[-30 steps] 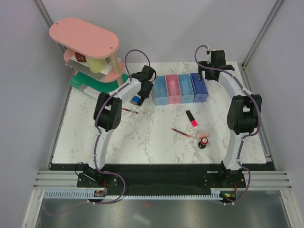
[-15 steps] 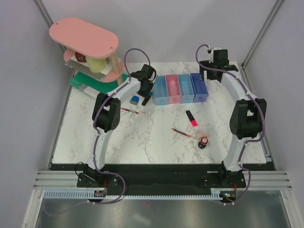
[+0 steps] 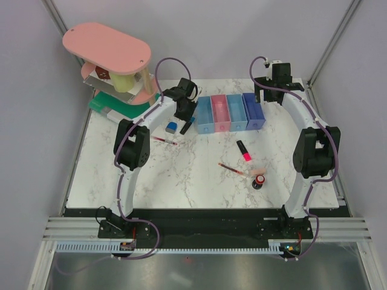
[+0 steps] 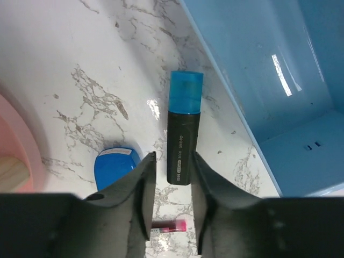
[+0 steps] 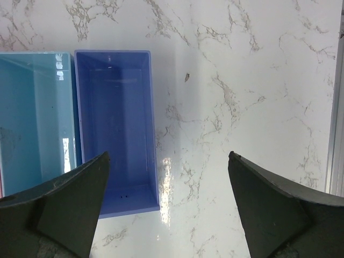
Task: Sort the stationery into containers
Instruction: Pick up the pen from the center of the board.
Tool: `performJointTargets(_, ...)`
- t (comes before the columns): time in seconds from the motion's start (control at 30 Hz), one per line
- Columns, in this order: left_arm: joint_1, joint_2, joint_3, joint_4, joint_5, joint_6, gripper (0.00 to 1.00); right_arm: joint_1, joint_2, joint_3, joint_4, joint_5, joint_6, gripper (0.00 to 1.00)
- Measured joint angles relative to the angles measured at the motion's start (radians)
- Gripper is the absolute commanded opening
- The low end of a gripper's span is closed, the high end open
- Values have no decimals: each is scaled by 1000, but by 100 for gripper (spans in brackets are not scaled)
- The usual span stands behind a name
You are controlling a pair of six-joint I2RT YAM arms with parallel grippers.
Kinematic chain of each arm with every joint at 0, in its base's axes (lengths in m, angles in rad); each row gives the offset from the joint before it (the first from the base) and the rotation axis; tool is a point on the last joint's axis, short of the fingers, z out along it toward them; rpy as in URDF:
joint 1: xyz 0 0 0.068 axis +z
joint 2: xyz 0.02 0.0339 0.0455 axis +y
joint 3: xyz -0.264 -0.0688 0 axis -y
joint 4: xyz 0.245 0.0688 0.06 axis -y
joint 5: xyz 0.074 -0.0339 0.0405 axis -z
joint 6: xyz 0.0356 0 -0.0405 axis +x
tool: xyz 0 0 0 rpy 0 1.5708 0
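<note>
Blue-capped black marker (image 4: 180, 140) lies on the tabletop (image 4: 80, 54) at 12 o'clock, long axis 12-to-6, tail end between the left end effector (image 4: 172, 158) tips. They're barely open and holding nothing, with the light blue bin (image 4: 269, 80) at 2.

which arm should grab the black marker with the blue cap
Left. The left end effector hangs open over the black blue-capped marker beside the light blue plastic bin; the right end effector is over the purple-blue bin.
</note>
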Motion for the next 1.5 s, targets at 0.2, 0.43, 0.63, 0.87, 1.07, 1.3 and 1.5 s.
performJointTargets(0.2, -1, 1, -22, -7, 29, 2, 57, 0, 0, 0, 0, 0, 0, 98)
performJointTargets(0.43, -1, 47, -14, -6, 31, 5, 57, 0, 0, -3, 0, 0, 1, 98)
performJointTargets(0.63, 0, 92, 5, 0, 47, 13, 39, 0, 0, -3, 0, -1, 6, 98)
performJointTargets(0.87, -1, 102, 13, 1, 56, 23, 2, 0, -1, -3, 0, -4, 11, 98)
performJointTargets(1.07, -1, 98, 3, 10, 59, 23, 2, 0, -8, -3, -2, -4, 13, 98)
performJointTargets(1.3, 5, 71, -43, 49, 71, 22, 2, 0, -16, -3, -6, -4, 17, 98)
performJointTargets(1.5, 24, 31, -79, 11, 101, 16, 2, 0, -24, -3, -14, -4, 19, 98)
